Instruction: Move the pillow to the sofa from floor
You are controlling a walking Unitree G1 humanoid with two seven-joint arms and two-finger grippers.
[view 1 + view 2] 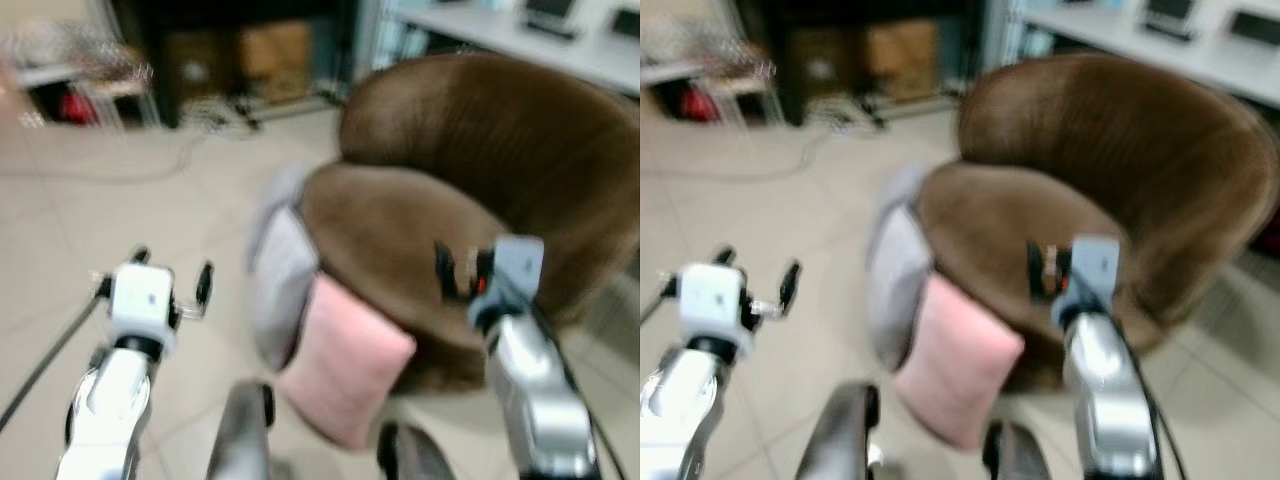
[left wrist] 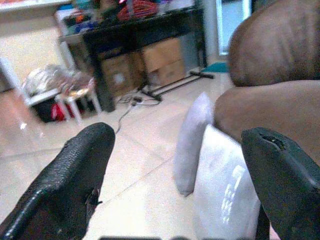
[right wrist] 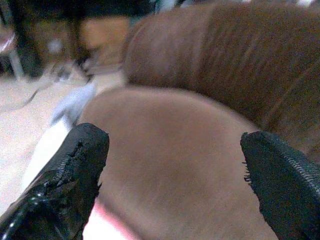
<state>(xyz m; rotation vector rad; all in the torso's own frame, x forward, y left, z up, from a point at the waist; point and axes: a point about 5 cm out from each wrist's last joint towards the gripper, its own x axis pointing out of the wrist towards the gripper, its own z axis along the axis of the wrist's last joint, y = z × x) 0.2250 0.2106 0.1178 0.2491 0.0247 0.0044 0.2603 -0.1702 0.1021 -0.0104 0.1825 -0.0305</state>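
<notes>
Round brown velvety fabric sofa (image 1: 480, 190): matt, ribbed nap. Pink cloth pillow (image 1: 345, 365) and grey cloth pillow (image 1: 280, 290): soft, matt. Pale tiled floor (image 1: 120, 220): glossy.

Room ahead of me: pale tiled floor (image 1: 120, 210), blurred.

Along the far side I see a dark shelf unit (image 2: 150, 30) with cardboard boxes (image 2: 142, 67) beneath it, and cables (image 2: 127, 102) trailing across the tiles. A small white stand (image 2: 52, 97) sits near the boxes. A white counter (image 1: 520, 40) runs behind, upper right.
</notes>
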